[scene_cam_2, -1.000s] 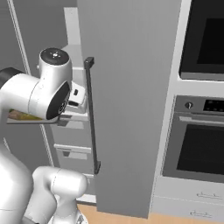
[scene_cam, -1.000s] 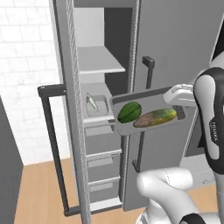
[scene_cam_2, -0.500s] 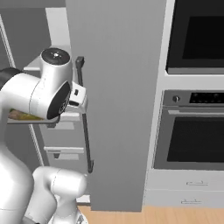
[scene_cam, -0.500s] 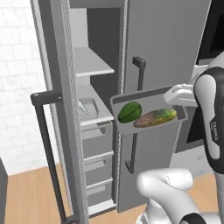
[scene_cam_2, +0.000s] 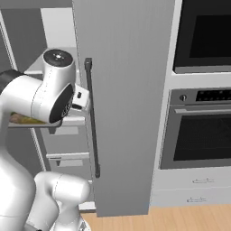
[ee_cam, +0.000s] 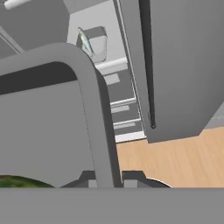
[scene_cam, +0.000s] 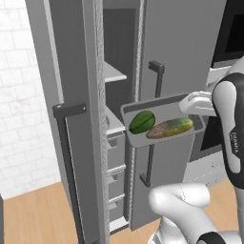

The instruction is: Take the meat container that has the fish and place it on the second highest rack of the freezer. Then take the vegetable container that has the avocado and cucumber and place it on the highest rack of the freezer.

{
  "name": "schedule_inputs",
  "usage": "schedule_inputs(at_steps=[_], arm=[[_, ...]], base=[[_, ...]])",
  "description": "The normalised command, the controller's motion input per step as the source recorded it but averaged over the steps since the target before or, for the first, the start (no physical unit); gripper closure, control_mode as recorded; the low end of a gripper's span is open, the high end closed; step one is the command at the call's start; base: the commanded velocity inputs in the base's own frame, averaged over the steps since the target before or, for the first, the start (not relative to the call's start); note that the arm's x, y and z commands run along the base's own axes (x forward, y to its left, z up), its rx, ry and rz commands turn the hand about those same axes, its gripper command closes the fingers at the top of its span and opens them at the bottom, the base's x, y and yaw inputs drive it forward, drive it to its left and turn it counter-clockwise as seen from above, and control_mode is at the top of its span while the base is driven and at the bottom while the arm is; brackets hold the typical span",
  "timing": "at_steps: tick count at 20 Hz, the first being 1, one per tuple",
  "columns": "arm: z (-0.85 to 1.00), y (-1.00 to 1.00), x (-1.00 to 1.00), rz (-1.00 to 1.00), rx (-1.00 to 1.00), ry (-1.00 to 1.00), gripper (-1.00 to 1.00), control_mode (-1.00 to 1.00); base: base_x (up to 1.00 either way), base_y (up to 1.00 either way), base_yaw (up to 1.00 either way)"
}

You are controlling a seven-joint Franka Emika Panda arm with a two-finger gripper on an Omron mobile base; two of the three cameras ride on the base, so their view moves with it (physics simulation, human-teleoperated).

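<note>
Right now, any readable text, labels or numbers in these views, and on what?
"FRANKA": light vertical lettering on the black part of the robot arm link in the left base view; small, only just legible.
Control panel of the black built-in oven in the right base view: marks too small to read.
Grey freezer door and grey tray: none.

The left base view showed most of the tray (scene_cam_2: 27,122) and cucumber (scene_cam_2: 20,119); the avocado (ee_cam: 22,181) was whole there, well inside the frame.
</note>
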Motion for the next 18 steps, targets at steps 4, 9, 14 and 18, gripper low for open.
schedule_inputs(at_steps=[4,9,14,18], arm=[[-0.01,0.4,0.05,-0.19,0.06,0.0,1.0,-1.0],[0.0,0.15,0.19,-0.19,0.13,0.0,1.0,-1.0],[0.0,0.33,0.64,-0.28,0.08,0.02,1.0,-1.0],[0.0,0.48,0.75,-0.35,0.13,0.0,1.0,-1.0]], base=[[0.0,0.0,0.0],[0.0,0.0,0.0],[0.0,0.0,0.0],[0.0,0.0,0.0]])
